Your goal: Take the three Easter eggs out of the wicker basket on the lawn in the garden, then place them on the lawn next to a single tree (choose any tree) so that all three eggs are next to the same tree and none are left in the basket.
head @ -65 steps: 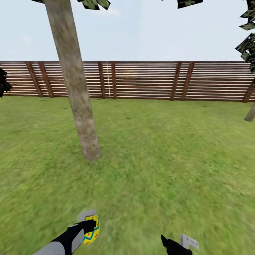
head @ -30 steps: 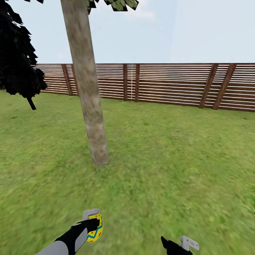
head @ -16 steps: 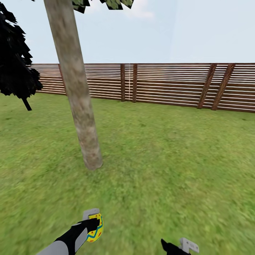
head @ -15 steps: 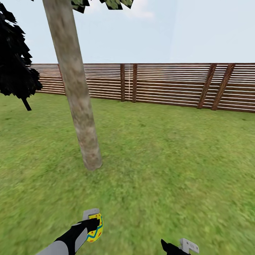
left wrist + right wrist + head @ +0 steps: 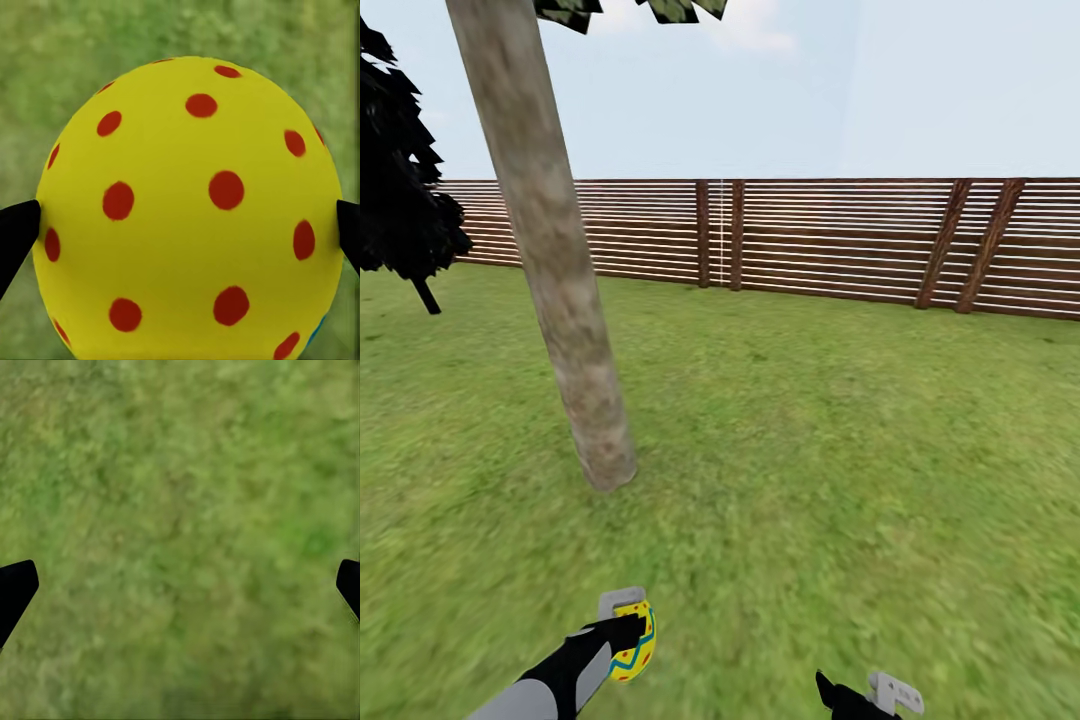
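Note:
My left gripper (image 5: pixel 626 640) is shut on one Easter egg (image 5: pixel 634 646), yellow with a blue zigzag and red dots, held low over the lawn (image 5: pixel 810 450). In the left wrist view the egg (image 5: pixel 187 187) sits between the two black fingertips of the gripper (image 5: pixel 184 232). The tree (image 5: pixel 555 280) with a pale bare trunk stands ahead and slightly left, its foot a short way beyond the egg. My right gripper (image 5: pixel 860 695) is open over bare grass, and its wrist view shows the gripper (image 5: pixel 180 585) with nothing between its fingers. The wicker basket is out of view.
A brown slat fence (image 5: pixel 830 235) runs across the back of the garden. A dark-leaved tree (image 5: pixel 400 190) stands at the far left. Open grass stretches to the right of the trunk.
The camera has moved: the trunk now sits further left and its foot lower in the picture. The egg stays in my left gripper, and the right gripper is unchanged.

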